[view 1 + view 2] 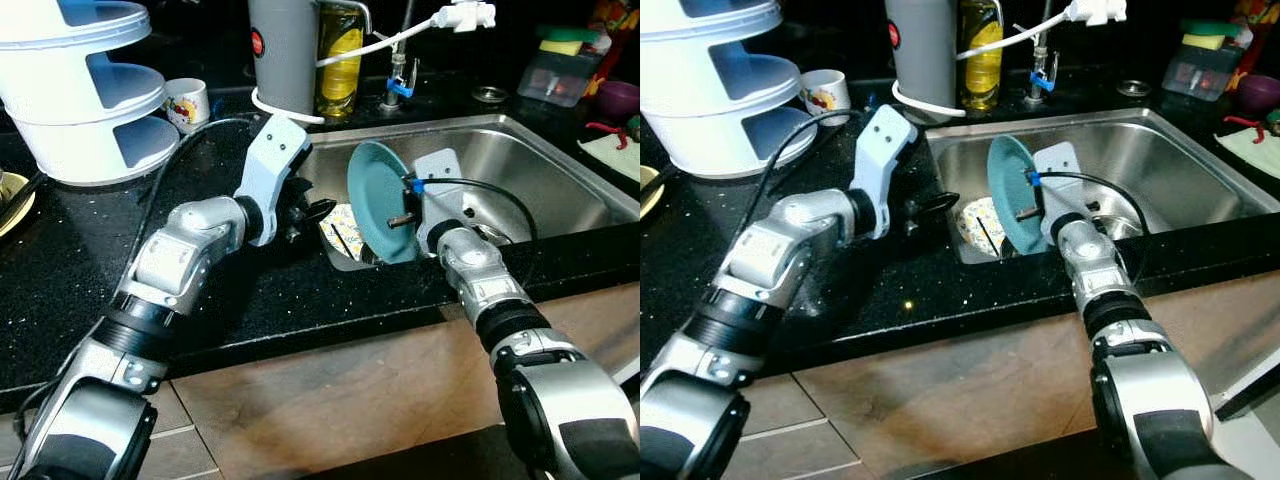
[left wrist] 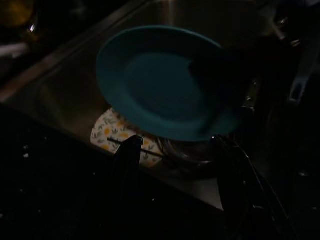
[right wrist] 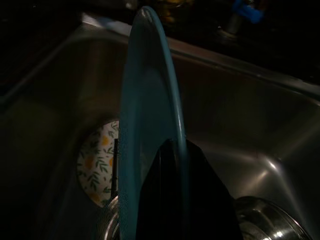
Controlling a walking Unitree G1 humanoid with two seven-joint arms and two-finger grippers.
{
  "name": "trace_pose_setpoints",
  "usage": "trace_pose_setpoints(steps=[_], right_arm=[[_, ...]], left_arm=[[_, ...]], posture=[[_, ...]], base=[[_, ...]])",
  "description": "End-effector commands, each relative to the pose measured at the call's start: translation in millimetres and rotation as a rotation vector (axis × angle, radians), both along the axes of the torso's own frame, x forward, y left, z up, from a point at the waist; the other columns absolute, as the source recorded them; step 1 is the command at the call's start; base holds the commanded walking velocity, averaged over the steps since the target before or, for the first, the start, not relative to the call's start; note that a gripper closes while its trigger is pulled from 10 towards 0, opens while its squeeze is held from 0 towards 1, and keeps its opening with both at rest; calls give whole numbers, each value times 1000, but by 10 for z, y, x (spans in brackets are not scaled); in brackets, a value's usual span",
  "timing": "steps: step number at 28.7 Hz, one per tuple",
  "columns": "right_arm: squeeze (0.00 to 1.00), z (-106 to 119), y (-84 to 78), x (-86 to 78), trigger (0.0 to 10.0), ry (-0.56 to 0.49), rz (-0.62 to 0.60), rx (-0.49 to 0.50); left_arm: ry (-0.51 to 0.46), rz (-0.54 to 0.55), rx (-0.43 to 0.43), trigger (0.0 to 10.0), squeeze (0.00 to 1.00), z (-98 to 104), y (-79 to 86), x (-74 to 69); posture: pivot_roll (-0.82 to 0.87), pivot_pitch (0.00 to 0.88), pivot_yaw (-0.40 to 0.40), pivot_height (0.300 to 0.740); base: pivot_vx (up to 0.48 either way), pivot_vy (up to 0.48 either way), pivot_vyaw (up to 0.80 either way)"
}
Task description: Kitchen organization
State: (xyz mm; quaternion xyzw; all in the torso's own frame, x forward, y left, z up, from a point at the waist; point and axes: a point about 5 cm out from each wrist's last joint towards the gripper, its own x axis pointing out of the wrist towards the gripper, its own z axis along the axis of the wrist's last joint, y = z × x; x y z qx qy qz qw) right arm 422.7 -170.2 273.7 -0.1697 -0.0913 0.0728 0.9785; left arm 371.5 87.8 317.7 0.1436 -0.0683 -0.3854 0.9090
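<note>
Left eye view, centre: the right gripper (image 1: 412, 214) grips a round teal plate (image 1: 378, 200) on edge over the steel sink (image 1: 540, 165); the left gripper (image 1: 318, 212) waits unclenched beside. Lifting out seems underway; next, carry it clear.

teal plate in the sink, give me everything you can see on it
The teal plate is round, plain and matte, plastic or glazed by its look, with a raised rim. It stands on edge over the left part of the steel sink, pinched at its rim by the right gripper. A floral plate lies below it. The left gripper is open beside it, not touching.
</note>
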Motion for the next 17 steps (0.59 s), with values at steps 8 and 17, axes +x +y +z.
trace_pose_setpoints(steps=[8,17], right_arm=[[0,20,89,24,10000,42,47,-58],[0,-74,105,27,10000,100,59,-52]], left_arm=[[5,6,40,10000,0,-45,-64,92],[2,-11,53,10000,0,-76,-88,97]], posture=[[68,221,22,740],[68,216,21,740]], base=[[0,0,0],[0,0,0]])
